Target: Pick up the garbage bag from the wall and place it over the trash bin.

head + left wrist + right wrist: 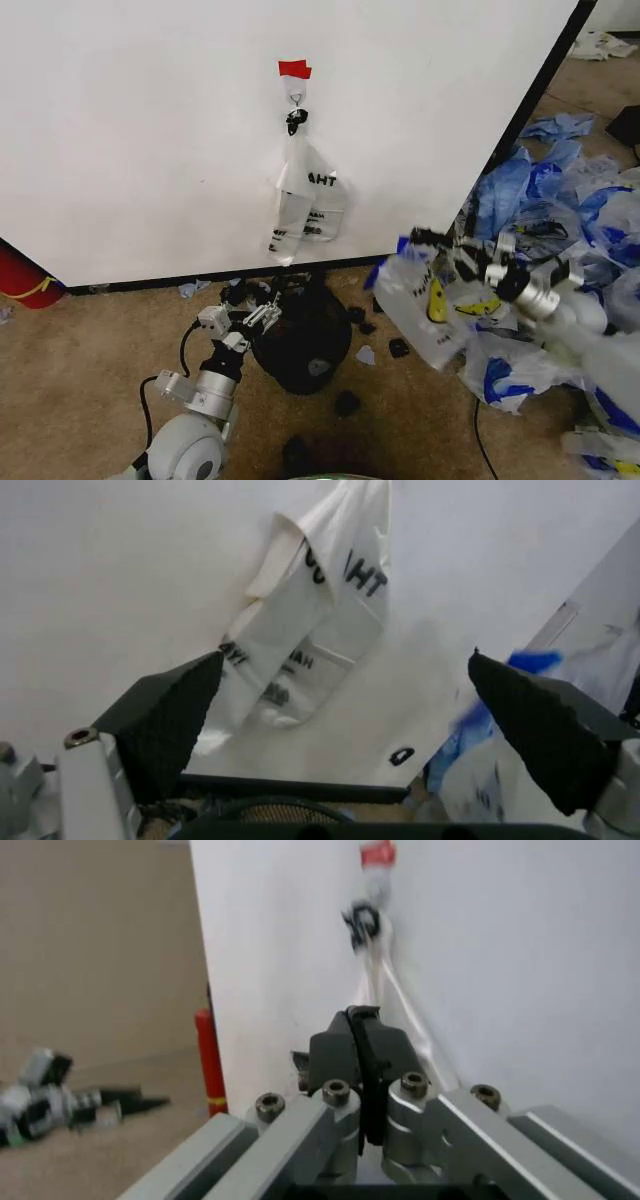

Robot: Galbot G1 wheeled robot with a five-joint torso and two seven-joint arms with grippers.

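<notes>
Garbage bag [430, 305] with yellow face clamped in right gripper [418, 238], jaws pressed together, bag hanging below, right of trash bin [300, 335]. Left gripper [250, 308] spread wide at bin rim, holding nothing. Narrower white bag [303, 200] hangs on hook [295, 97] on wall [150, 130]. Loose bags [560, 200] piled on floor at right.

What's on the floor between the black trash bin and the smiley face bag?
In the head view, between the trash bin and the garbage bag lies carpet with a few small black scraps and one pale blue scrap.
</notes>
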